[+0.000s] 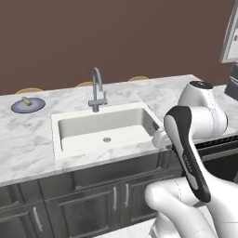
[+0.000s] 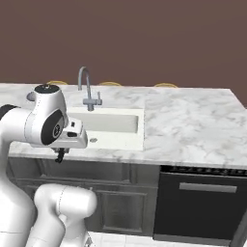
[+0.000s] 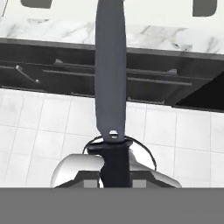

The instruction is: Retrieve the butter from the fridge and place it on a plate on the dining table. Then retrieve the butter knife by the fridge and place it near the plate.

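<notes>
Fingers (image 3: pixel 114 177) are clamped tight on the knife (image 3: pixel 110 74) by its dark handle, grey blade sticking straight out ahead of the hand, over floor tiles and the dark cabinet fronts. In the right base view the gripper (image 2: pixel 61 154) hangs low at the surface (image 1: pixel 28 139) edge, in front of the sink (image 1: pixel 104 128). Plate (image 1: pixel 28 105) sits at the far left of the marble top, well apart from the hand, with the butter (image 1: pixel 27 100) already on it, so I'd say only the knife leg is left. For this step: lift the hand above the surface edge before swinging left, since the blade sticks out far and could catch the edge or the faucet (image 1: pixel 96 88). Carry it across the sink high, then come down beside the plate, not over it. Lay the blade flat and parallel to the rim on bare marble, just beside the plate, and let go only once it rests on the top. Risk: the grip is on the handle end only, so the blade may pivot if it taps anything.
</notes>
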Motion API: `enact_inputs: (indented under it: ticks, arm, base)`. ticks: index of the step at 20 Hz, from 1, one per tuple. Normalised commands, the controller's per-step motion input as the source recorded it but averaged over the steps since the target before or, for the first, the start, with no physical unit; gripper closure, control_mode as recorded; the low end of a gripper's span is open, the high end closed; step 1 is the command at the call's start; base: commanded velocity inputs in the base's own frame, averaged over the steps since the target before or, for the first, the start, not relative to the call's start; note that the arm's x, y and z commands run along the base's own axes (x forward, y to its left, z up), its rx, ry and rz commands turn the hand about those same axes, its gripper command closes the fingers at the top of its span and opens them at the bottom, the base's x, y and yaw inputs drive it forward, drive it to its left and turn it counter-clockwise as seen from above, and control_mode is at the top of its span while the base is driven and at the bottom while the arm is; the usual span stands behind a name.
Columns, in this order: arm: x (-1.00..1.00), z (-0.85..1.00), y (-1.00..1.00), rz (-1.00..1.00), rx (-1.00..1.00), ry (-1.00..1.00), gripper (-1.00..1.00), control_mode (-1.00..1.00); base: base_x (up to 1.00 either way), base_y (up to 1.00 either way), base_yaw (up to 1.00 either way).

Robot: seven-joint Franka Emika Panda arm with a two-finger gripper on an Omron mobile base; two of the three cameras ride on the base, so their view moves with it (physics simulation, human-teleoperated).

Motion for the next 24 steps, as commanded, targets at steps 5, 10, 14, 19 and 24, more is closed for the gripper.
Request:
enact_inputs:
  ticks: [5, 10, 14, 19, 24]
  arm:
    - [0.00, 0.00, 0.00, 0.00, 0.00, 0.00, 1.00, 1.00]
    - [0.00, 0.00, 0.00, 0.00, 0.00, 0.00, 1.00, 1.00]
    - [0.00, 0.00, 0.00, 0.00, 0.00, 0.00, 1.00, 1.00]
    - [0.00, 0.00, 0.00, 0.00, 0.00, 0.00, 1.00, 1.00]
    - [0.00, 0.00, 0.00, 0.00, 0.00, 0.00, 1.00, 1.00]
  base:
    - [-0.55, 1.00, 0.00]
    - [-0.53, 1.00, 0.00]
    - [-0.39, 1.00, 0.00]
    - [0.00, 1.00, 0.00]
    - [0.00, 1.00, 0.00]
